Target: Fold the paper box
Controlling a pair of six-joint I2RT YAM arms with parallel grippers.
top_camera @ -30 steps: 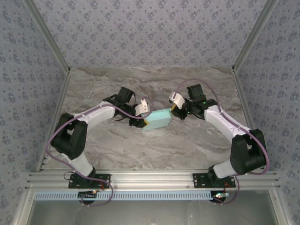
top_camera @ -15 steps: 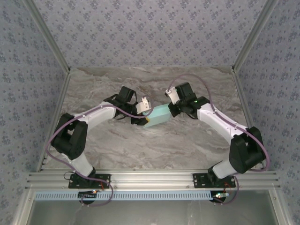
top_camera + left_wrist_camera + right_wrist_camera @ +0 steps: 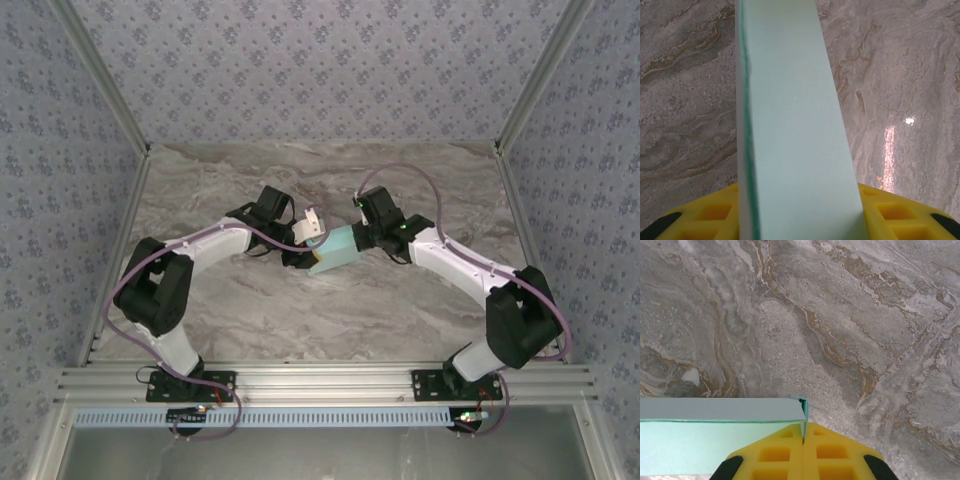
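Observation:
The paper box [image 3: 336,250], pale cyan and folded into a small rectangular block, is held between both arms at the middle of the table. My left gripper [image 3: 308,256] is shut on its left end. In the left wrist view a long face of the box [image 3: 790,125] runs away from the yellow fingers [image 3: 900,212] of the left gripper [image 3: 800,205]. My right gripper [image 3: 362,238] is shut, pinching a thin end flap at the box's right corner. In the right wrist view the right gripper [image 3: 804,427] has its fingers pressed together with the box [image 3: 715,425] to its left.
The grey marble tabletop [image 3: 300,310] lies open around the box. Aluminium frame posts [image 3: 110,110] and patterned walls border it at the left, right and back. A rail [image 3: 320,380] with both arm bases runs along the near edge.
The right arm has turned its gripper at the box and shut it on the end flap. The box has stayed in about the same place. The left arm has barely moved.

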